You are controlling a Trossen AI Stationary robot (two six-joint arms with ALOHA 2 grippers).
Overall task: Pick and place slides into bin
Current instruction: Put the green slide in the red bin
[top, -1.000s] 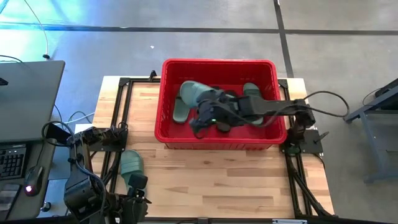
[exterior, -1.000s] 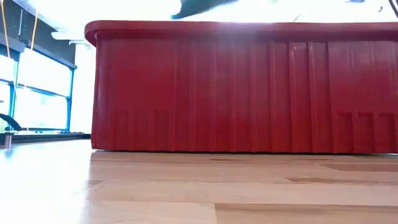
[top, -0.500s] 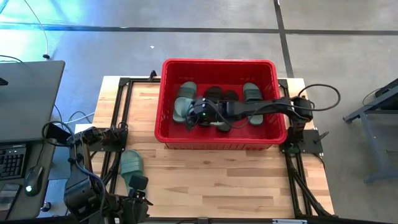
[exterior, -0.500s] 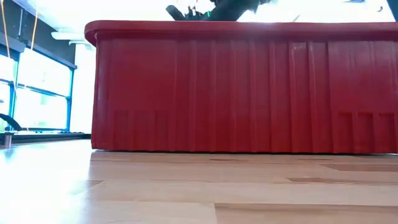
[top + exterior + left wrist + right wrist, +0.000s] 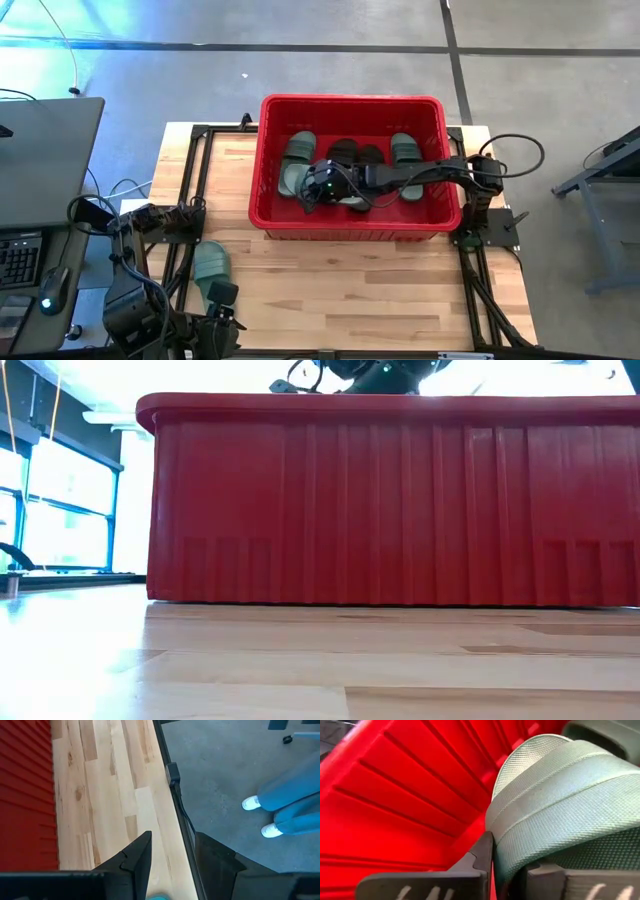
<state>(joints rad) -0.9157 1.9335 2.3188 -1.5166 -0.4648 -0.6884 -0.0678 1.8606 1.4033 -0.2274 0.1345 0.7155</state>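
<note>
The red bin (image 5: pixel 268 215) stands at the table's far middle and fills the low view (image 5: pixel 400 500). In it lie green slides at the left (image 5: pixel 298 148) and right (image 5: pixel 405 150), and two black slides (image 5: pixel 352 152) between them. My right gripper (image 5: pixel 312 188) reaches down inside the bin's left part, starting to open on a green slide (image 5: pixel 292 180) (image 5: pixel 560 795). Another green slide (image 5: pixel 210 262) lies flat on the table at the near left. My left gripper (image 5: pixel 172 857) is open and empty beside it, at the near left corner (image 5: pixel 222 300). My right gripper has the green slide's wide strap (image 5: pixel 510 845) between its two fingers. The fingers come from the table's right, pointing toward the bin's left wall. The slide sits low inside the bin. I cannot tell whether its sole rests on the bin's floor.
The bin's left wall (image 5: pixel 395 795) is close in front of my right gripper. Bare wooden table (image 5: pixel 350 280) lies between the bin and the near edge. A person's legs and white shoes (image 5: pixel 272 815) stand on the floor beyond the table's edge.
My right gripper has gone down into the bin with the green slide and a little toward the table's left. The slide has come from above the rim down among the others. The gripper has just begun to open on it.
</note>
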